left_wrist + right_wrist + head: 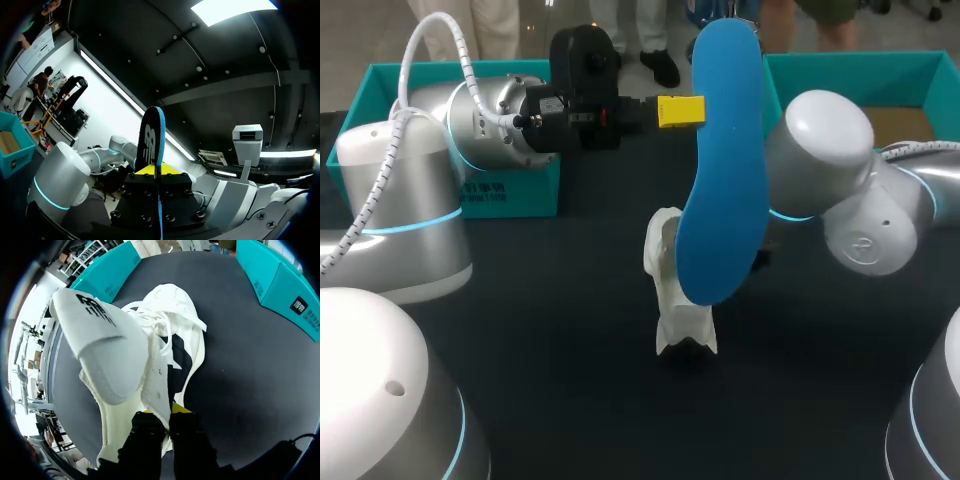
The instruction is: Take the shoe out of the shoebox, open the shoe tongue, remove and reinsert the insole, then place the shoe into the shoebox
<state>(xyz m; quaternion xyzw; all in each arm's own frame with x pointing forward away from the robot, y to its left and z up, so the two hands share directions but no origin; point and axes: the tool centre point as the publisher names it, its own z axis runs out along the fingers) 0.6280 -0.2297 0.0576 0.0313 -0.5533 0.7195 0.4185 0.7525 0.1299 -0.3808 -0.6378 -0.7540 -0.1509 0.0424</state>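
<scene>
Blue insole [720, 170] upright, clamped in left end effector [682, 111] | right end effector [162, 411] pinching white shoe [685, 325] at collar

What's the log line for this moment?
step: insole out | left gripper: shut on insole, held up | right gripper: shut on shoe collar | shoe: on table, not boxed

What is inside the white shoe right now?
The white shoe shows a pale opening; the blue insole is out, in the left tool. The lifted tongue covers part of the inside.
</scene>
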